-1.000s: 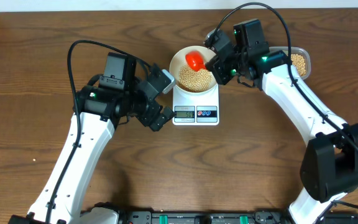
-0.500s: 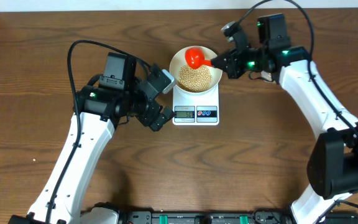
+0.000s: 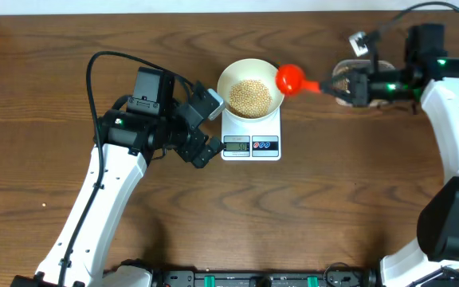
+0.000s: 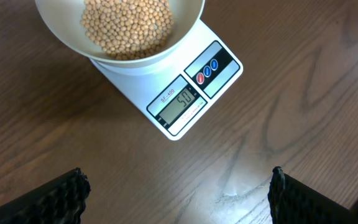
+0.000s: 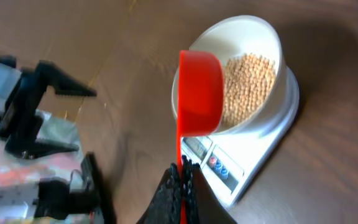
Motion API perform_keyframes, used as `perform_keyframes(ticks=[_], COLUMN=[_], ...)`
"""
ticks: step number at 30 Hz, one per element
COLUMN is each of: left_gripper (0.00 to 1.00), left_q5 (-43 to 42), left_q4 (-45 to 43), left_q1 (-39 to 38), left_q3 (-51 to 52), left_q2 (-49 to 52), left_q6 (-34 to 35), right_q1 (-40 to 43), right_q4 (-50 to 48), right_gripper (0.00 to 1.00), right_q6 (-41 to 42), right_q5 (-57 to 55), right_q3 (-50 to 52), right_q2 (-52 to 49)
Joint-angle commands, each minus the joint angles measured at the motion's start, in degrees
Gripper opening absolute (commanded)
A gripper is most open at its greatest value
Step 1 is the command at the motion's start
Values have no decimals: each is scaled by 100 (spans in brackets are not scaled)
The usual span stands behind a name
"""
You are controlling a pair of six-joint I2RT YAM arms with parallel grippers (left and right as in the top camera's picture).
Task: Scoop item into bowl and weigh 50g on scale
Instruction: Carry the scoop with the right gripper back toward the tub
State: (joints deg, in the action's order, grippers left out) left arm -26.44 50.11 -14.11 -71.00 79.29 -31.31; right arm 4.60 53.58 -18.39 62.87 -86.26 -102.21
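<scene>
Dark brown wooden tabletop (image 3: 46, 72) across every view. Near centre, small white kitchen scale (image 3: 251, 137), grey display (image 4: 180, 102) reading 50, red and blue buttons (image 4: 207, 68) just beside it. On top of the scale, round white bowl (image 3: 249, 86), its bottom covered by a mound of tan-yellow soybeans (image 3: 251, 96).

Right gripper (image 3: 339, 86) well off to the right of the bowl, jaws pinched tight on the thin handle of a red scoop (image 3: 291, 78). Scoop head just outside the bowl's right rim, apart from the beans, turned on its side in the right wrist view; contents impossible to tell.

Left gripper (image 3: 212, 127) just left of the scale, jaws spread wide with nothing between them. Black fingertips (image 4: 73, 190) at the lower corners of the left wrist view, over bare wood in front of the scale.
</scene>
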Motion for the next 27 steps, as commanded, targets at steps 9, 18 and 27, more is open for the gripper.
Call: perform_keyframes(ticks=[9, 18, 27], left_gripper=[94, 94, 94], left_q5=[11, 13, 13], left_q4=[22, 22, 22], left_q1=[-11, -11, -11], left_q3=[-114, -114, -111], left_q2=[-50, -50, -50], left_q6=[50, 48, 50], right_q1=[826, 1340, 1421], right_q4=[1818, 2538, 2852], right_gripper=[1, 1, 1], right_q6=[-3101, -3960, -4170], right_q5=[391, 295, 166], right_q3=[-68, -63, -63], right_q2=[96, 96, 96])
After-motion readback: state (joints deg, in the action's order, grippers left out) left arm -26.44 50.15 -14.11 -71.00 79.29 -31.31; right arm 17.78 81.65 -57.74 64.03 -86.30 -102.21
